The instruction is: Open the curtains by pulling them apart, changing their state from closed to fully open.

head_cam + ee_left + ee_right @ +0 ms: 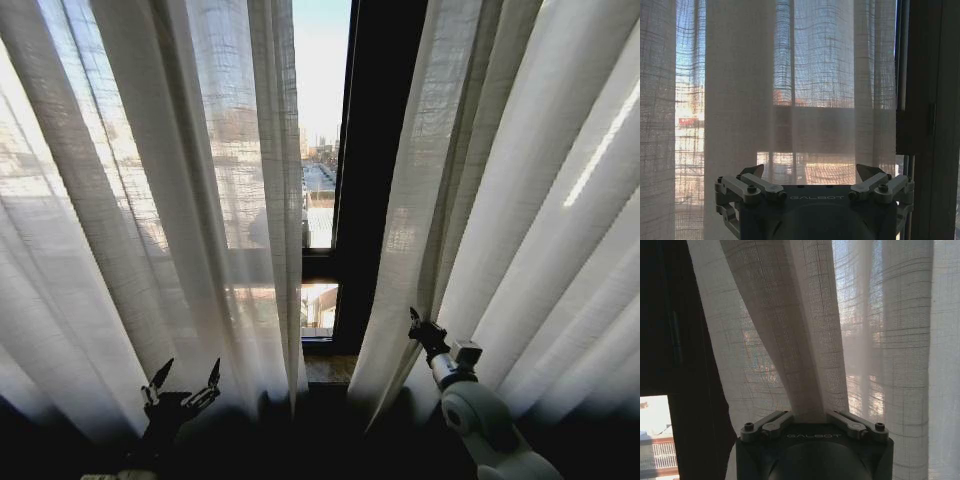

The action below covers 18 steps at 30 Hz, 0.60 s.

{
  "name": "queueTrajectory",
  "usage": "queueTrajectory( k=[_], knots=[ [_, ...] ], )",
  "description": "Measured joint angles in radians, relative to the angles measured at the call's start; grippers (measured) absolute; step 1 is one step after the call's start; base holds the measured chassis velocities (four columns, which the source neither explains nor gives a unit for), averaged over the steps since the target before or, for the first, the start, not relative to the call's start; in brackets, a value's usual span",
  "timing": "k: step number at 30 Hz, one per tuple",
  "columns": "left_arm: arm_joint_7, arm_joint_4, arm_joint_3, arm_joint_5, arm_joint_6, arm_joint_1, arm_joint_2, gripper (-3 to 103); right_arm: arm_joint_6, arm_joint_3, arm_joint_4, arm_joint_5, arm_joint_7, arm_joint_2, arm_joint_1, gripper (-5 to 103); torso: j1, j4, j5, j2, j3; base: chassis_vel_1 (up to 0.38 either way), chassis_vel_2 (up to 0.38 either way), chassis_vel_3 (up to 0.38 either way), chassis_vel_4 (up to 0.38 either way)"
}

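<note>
Your right gripper (pixel 418 326) clenches a fold of the right curtain (pixel 540 200), already drawn off the dark window frame (pixel 380 150). Your left gripper (pixel 185 380) hangs released just before the left curtain (pixel 150 180); it likely needs grasping next.

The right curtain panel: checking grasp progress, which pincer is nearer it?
Right. The right pincer is shut on a fold of the right curtain panel; the left pincer is open before the left curtain panel.
</note>
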Motion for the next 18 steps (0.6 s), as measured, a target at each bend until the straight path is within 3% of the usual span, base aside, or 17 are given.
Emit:
queueTrajectory(
  k=[18],
  knots=[
    [0.002, 0.000, -0.007, -0.001, -0.008, 0.002, -0.004, 100, 0.007, 0.035, -0.001, 0.000, 0.005, 0.001, -0.006, 0, 0.000, 0.0003, -0.0002, 0.000, 0.000, -0.345, -0.354, 0.354, 0.354]
  ],
)
